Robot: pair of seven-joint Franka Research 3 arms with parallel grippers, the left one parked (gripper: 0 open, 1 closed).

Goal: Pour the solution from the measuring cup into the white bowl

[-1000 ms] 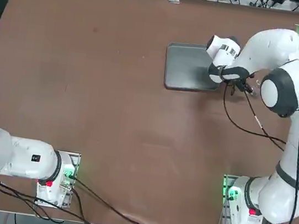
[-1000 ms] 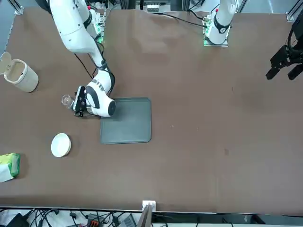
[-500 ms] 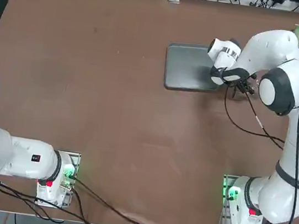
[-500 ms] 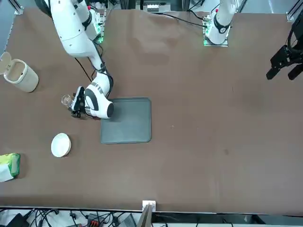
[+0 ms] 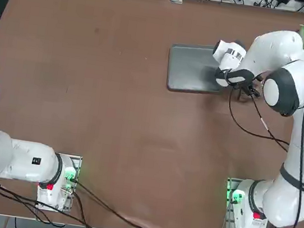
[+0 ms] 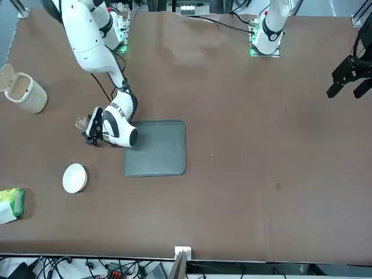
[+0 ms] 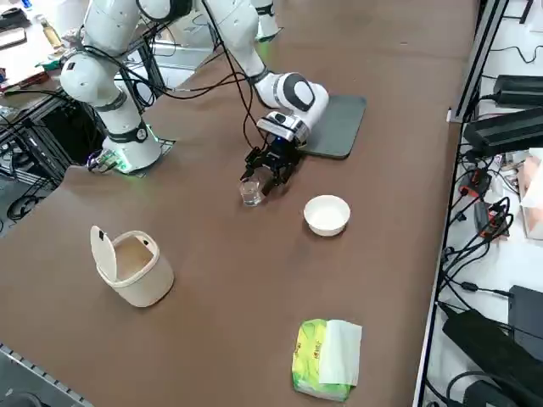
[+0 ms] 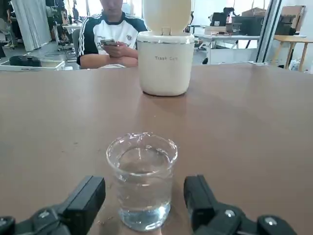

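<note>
Right gripper (image 8: 142,208) wide open, fingers flanking measuring cup (image 8: 142,178), not touching.

Only readable text: "Trash Can", small grey letters on the front of the cream lidded bin (image 8: 165,62), seen in the right wrist view. Tissue pack (image 7: 326,359) print is too small to read. Labels on the arm are illegible.

Tiny clear glass measuring cup (image 8: 142,180) — upright on the table; small round white bowl (image 7: 327,214) — near, apart.
</note>
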